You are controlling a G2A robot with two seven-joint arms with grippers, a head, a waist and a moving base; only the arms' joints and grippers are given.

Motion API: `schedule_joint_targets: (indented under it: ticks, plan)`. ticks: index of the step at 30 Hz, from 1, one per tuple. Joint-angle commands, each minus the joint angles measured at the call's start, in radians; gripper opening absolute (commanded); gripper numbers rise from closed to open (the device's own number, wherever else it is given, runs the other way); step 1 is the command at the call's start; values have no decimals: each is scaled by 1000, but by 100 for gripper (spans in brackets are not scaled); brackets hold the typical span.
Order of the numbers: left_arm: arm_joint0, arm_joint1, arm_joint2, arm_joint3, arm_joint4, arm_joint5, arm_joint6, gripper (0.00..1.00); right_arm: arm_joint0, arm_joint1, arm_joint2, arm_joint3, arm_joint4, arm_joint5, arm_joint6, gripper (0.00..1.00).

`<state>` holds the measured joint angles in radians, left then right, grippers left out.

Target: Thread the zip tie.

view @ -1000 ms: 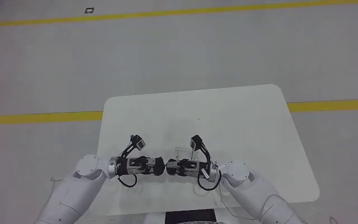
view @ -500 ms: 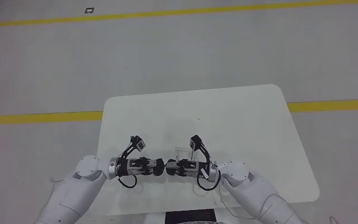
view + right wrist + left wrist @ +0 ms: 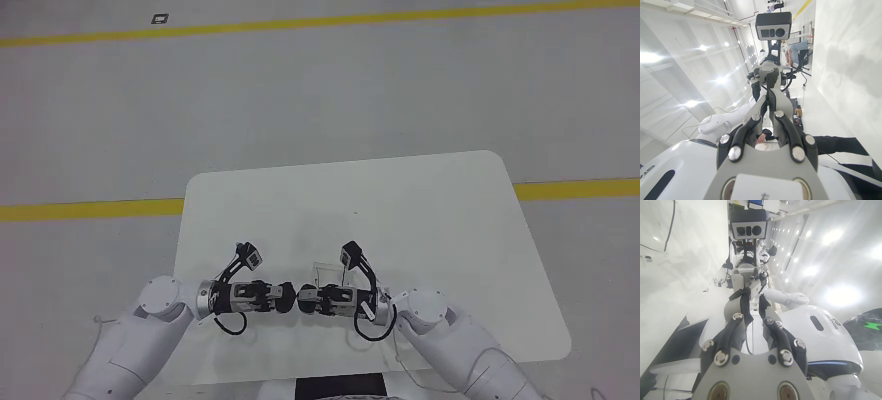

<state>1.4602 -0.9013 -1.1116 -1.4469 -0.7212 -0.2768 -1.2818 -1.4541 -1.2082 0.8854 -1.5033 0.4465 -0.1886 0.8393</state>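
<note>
Tip to tip above the surface, left pincer narrowly apart, right pincer pressed together (the zip tie too thin to see), threading apparently midway, unfinished.

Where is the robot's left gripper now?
In the top view, the left gripper hovers over the near edge of the table, facing the right gripper close by.

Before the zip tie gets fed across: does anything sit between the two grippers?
Nothing visible does. The left gripper and right gripper face each other tip to tip above the near part of the table, with no object between them.
</note>
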Motion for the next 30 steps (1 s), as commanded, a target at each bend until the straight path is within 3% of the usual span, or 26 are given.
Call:
schedule_joint_targets:
  ticks: [1,8,16,17,18,30]
  plan:
    - [-1,0,2,1,0,1,0,11,0,0,0,-1,1,-1,0,0]
    - [-5,1,7,5,0,0,1,0,0,2,-1,-3,2,0,0,0]
    - [-8,1,13,8,1,0,1,0,0,3,-1,-5,8,-1,-3,0]
    - [-9,1,13,9,1,-1,1,0,0,3,0,-6,11,-1,-5,26]
    - [-9,2,13,10,0,-1,1,0,-1,3,2,-6,14,-1,-7,100]
    - [13,13,-31,20,-21,-31,3,0,-48,24,67,-13,-12,-61,-21,100]
